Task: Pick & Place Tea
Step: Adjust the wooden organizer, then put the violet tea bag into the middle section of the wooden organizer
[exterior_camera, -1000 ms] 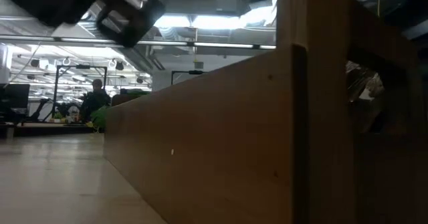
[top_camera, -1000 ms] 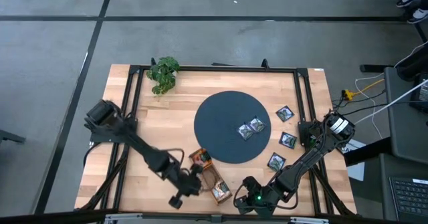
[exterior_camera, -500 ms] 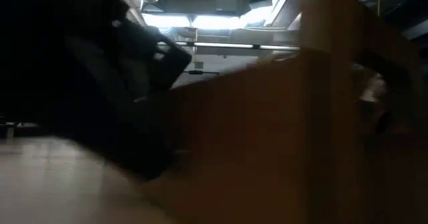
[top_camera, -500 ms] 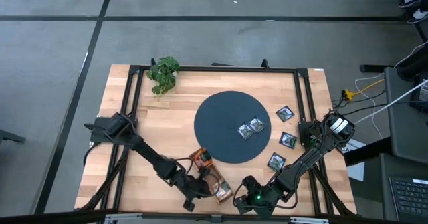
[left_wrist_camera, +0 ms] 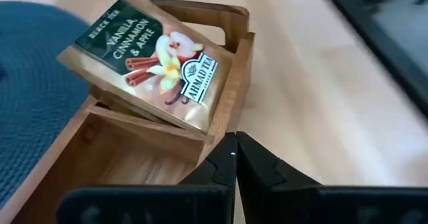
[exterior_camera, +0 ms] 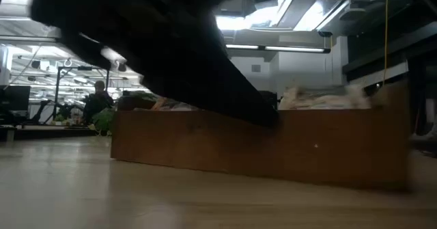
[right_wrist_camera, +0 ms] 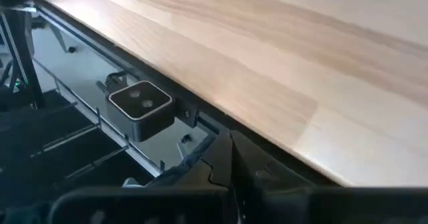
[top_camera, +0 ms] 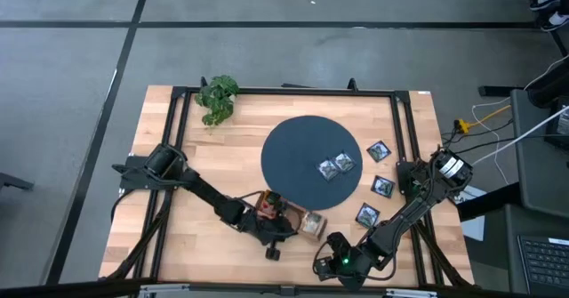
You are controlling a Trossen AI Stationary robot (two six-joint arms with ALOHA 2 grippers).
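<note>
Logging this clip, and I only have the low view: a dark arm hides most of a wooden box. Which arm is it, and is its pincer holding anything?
Observer: It's the left arm. The left pincer is shut with nothing in it, tips at the side wall of the wooden compartment tray.
Operator: Any tea in that tray?
Observer: A vanilla, cinnamon and apple sachet lies tilted across a divider at one end.
Operator: Is there tea elsewhere?
Observer: Two dark sachets lie side by side on the round mat.
</note>
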